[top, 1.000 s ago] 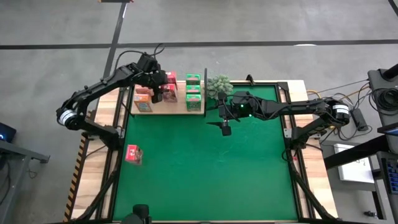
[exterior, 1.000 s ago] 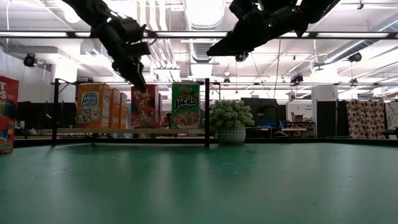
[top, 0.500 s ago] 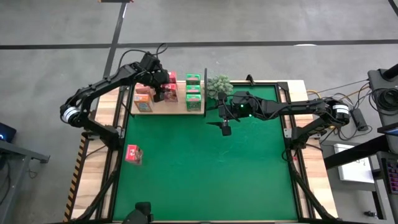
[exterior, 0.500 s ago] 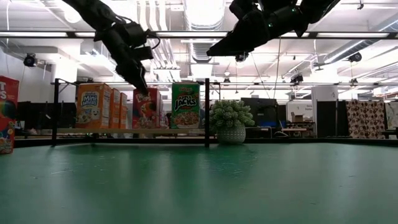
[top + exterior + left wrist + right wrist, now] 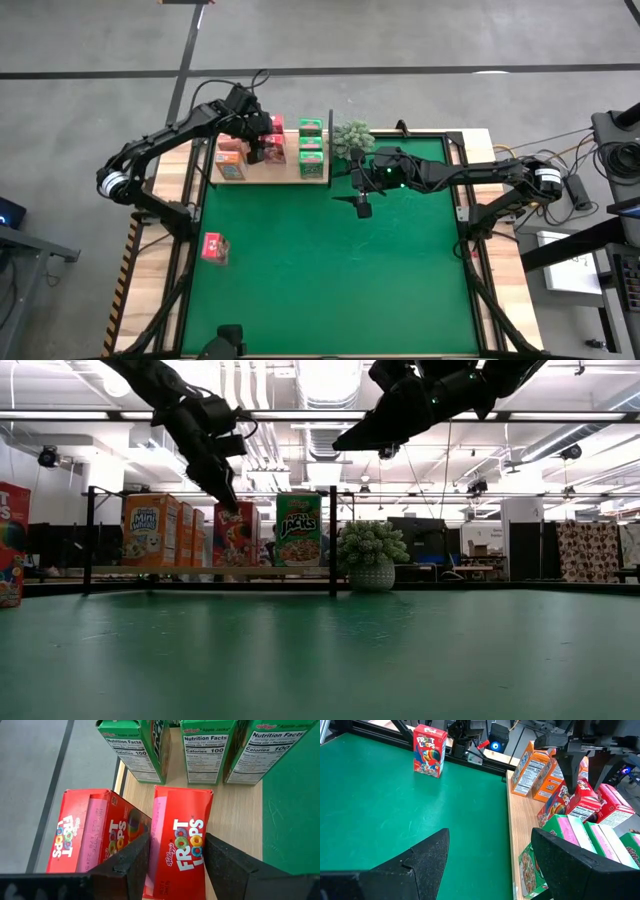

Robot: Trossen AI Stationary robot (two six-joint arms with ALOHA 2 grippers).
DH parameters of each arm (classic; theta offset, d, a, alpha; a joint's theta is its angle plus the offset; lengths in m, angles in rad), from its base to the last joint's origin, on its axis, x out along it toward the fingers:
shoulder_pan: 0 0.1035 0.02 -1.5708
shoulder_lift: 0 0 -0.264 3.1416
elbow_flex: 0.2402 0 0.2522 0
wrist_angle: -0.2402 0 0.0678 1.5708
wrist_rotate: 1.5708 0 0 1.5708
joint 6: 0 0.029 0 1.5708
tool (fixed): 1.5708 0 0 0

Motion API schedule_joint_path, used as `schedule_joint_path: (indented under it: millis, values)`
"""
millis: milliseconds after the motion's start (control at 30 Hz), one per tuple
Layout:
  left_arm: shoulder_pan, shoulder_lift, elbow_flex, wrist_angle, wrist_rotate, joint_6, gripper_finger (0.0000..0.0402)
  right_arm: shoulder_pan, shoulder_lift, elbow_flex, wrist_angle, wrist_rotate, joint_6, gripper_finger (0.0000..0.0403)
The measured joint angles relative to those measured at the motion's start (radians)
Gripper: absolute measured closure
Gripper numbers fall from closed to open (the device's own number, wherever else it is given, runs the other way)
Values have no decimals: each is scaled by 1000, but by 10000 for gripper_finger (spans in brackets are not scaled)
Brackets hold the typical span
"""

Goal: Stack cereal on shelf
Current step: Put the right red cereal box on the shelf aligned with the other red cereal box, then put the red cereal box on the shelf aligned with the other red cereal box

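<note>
Three orange Mini-Wheats boxes [image 5: 536,771] stand on one wooden shelf [image 5: 288,176]. Three green Apple Jacks boxes [image 5: 203,750] stand there too. Three red Froot Loops boxes show: two on the shelf [image 5: 180,847], one alone on the single green mat [image 5: 429,750]. One potted plant [image 5: 371,557] sits beside the shelf. Two robot arms, each with one tool: left [image 5: 175,865], right [image 5: 490,865].

Left gripper [image 5: 176,857] straddles a red Froot Loops box [image 5: 181,847] on the wooden shelf [image 5: 239,815], fingers apparently not quite touching; a second red box [image 5: 87,832] alongside, three green Apple Jacks boxes [image 5: 201,751] beyond.
</note>
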Motion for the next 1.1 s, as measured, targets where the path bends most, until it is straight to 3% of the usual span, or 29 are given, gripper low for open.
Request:
schedule_joint_path:
  millis: [367,633,867,1100]
  values:
    - [0,-6,1,-6,-35,-1,175,0,0,0,-1,0,0,131]
    - [-7,-7,140,-218,-16,-56,159,0,0,0,-2,0,0,131]
    - [-122,-10,257,-377,11,-444,164,0,0,0,-8,0,0,131]
    - [-412,-27,265,-601,9,-919,169,0,0,0,-16,0,-4,131]
